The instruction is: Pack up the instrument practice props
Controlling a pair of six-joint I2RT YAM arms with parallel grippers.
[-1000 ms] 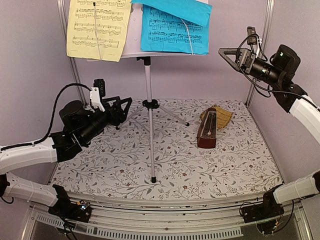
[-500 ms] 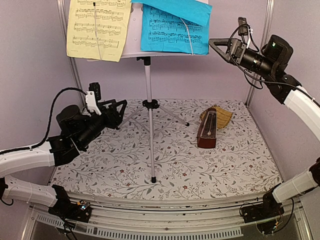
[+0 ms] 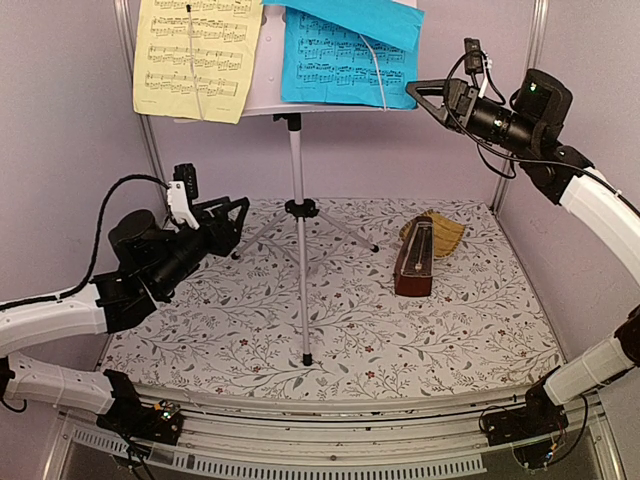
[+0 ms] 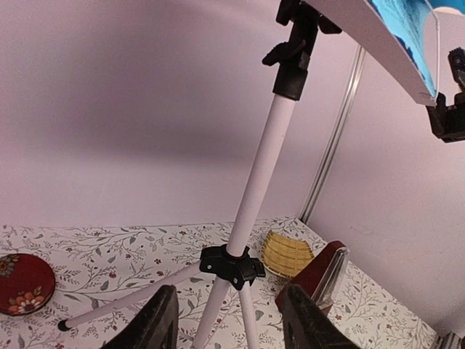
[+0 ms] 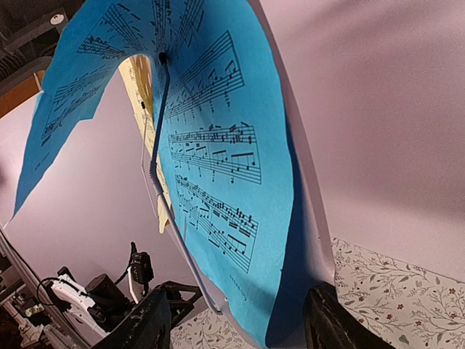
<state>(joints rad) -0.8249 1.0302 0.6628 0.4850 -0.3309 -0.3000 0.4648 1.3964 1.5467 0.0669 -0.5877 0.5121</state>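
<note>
Two tools, both parted, neither holding anything. Music stand upright at far middle of table, pole vertical. Desk up top carries cream sheet on left, blue sheet on right. Right tool raised just beside desk's right edge, pointing left. Blue sheet lies straight ahead between jaws in wrist view, untouched. Right arm nearer sheets. Left tool low, toward table's left edge, aimed at leg hub, apart from it. Metronome stands toward far right corner.

Silver tripod music stand upright mid-counter. Cream sheet left, blue sheet right on its desk. Brown pyramid metronome stands right of it.
</note>
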